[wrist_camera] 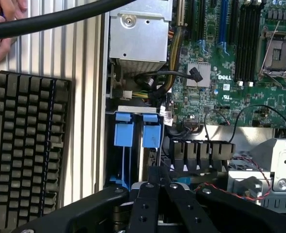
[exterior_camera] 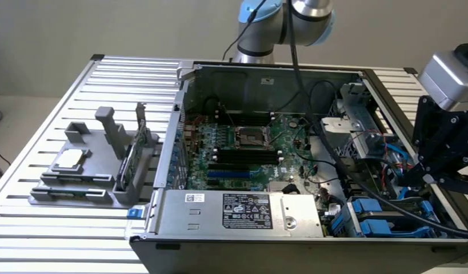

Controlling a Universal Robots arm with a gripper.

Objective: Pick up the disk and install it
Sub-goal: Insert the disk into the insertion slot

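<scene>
At the exterior view's left a grey fixture (exterior_camera: 89,171) on the slatted table (exterior_camera: 35,228) holds a small chip (exterior_camera: 71,160). Next comes the open case (exterior_camera: 180,108), its board (exterior_camera: 249,142) bare and the silver box (exterior_camera: 242,211) along the near edge. Further toward the exterior view's right is the drive bay, where two blue carriers stand on edge side by side. I take the disk (wrist_camera: 151,137) to be the one in line with the fingertips, beside the other carrier (wrist_camera: 123,133), though I cannot tell which for certain, nor whether it is fully home. Last, the gripper (wrist_camera: 156,177) hangs over the bay, pinched fully together with nothing between its fingers. The risks, as I judge them: closed fingers pressing off-line could cock the carrier in its rails and jam it. The black cable (exterior_camera: 296,63) trailing from the arm across the case could snag. Thin wires near the bay could be pinched. A person's hand (wrist_camera: 0,34) by the keyboard (wrist_camera: 26,155) looks well clear of the gripper.
</scene>
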